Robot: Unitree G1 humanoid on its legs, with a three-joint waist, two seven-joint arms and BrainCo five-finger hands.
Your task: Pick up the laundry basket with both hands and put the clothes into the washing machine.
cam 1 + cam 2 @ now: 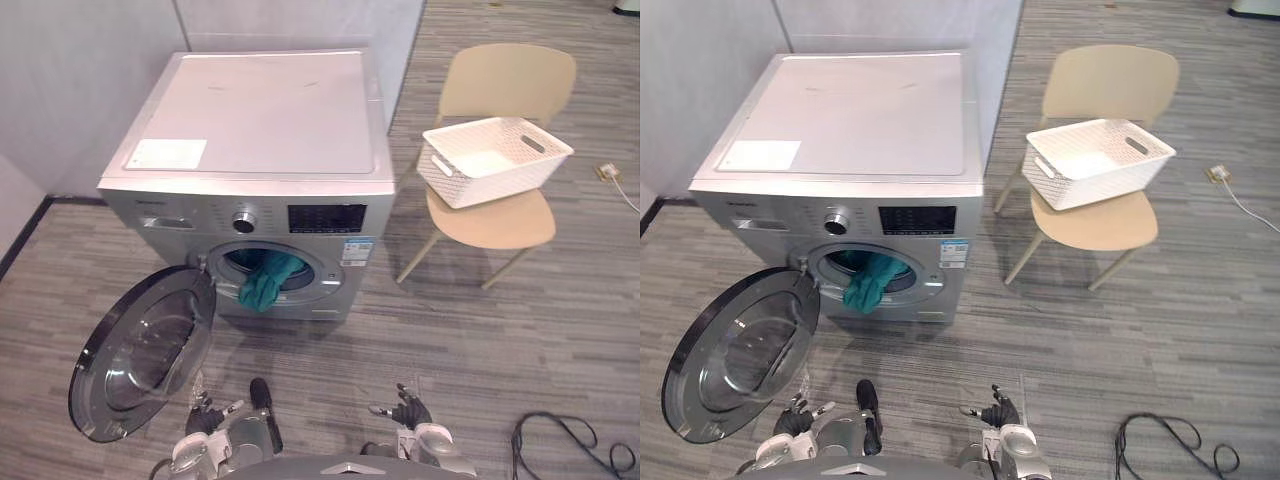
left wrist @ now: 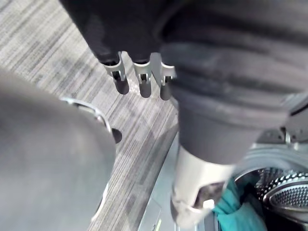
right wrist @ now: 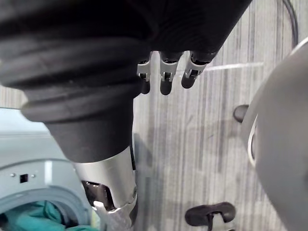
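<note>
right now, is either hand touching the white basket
Apart. The left eye view shows the basket on the chair, with floor between it and the left hand and right hand, both low in front of the washing machine.

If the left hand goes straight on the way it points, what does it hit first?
Likely the floor, below the left hand; depth is unclear.
</note>
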